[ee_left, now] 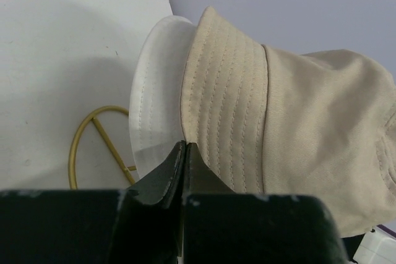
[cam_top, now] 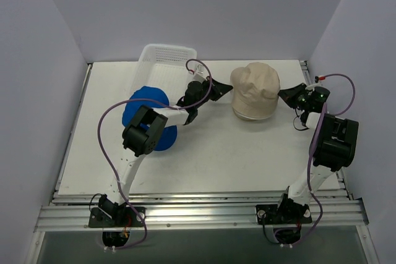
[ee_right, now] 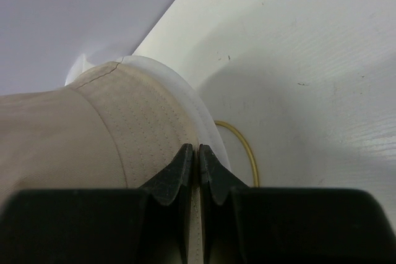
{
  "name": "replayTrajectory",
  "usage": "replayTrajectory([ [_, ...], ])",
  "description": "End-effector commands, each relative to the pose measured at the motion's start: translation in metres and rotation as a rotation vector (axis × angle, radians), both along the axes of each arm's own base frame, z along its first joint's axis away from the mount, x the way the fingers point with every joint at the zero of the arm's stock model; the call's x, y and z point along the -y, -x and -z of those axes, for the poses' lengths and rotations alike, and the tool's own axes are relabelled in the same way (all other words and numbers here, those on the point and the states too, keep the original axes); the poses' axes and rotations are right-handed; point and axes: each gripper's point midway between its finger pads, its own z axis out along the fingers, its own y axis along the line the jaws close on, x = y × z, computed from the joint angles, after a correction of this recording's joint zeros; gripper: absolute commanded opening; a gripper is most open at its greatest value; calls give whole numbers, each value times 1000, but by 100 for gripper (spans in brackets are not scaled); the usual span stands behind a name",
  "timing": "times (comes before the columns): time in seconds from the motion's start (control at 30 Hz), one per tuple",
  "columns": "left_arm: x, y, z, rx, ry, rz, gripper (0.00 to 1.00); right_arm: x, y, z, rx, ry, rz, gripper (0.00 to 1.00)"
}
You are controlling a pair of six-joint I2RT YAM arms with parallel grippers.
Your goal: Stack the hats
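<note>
near the basket (cam_top: 166, 52) — blue cap (cam_top: 143, 107), beige hat (cam_top: 255, 91)

A beige floppy hat (cam_top: 255, 91) sits crown-up right of centre, a royal blue cap (cam_top: 143, 98) lying well apart to its left

The floppy hat (cam_top: 255, 91) lies right of the basket (cam_top: 162, 60), the cap (cam_top: 141, 98) before it

Three hats in view: one beige hat (cam_top: 255, 88), one white hat beneath it and, to its left, one blue cap (cam_top: 148, 98). One white mesh basket (cam_top: 162, 60) also lies to its left, and one gold wire frame (ee_left: 111, 146) sits partly under it. Two grippers: left gripper (ee_left: 185, 148), right gripper (ee_right: 198, 150).
</note>
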Motion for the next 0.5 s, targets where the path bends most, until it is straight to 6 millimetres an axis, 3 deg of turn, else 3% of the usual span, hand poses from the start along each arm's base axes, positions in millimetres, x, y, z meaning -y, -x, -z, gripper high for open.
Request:
replayTrajectory([
  [0.0, 3, 2, -30, 38, 19, -14, 2, 4, -1, -33, 91, 46, -4, 0],
  [0.13, 2, 4, -13, 5, -63, -36, 2, 21, 4, -36, 95, 44, 36, 0],
  [0.47, -12, 6, 7, -15, -211, -109, 3, 21, 6, -38, 92, 49, 39, 0],
])
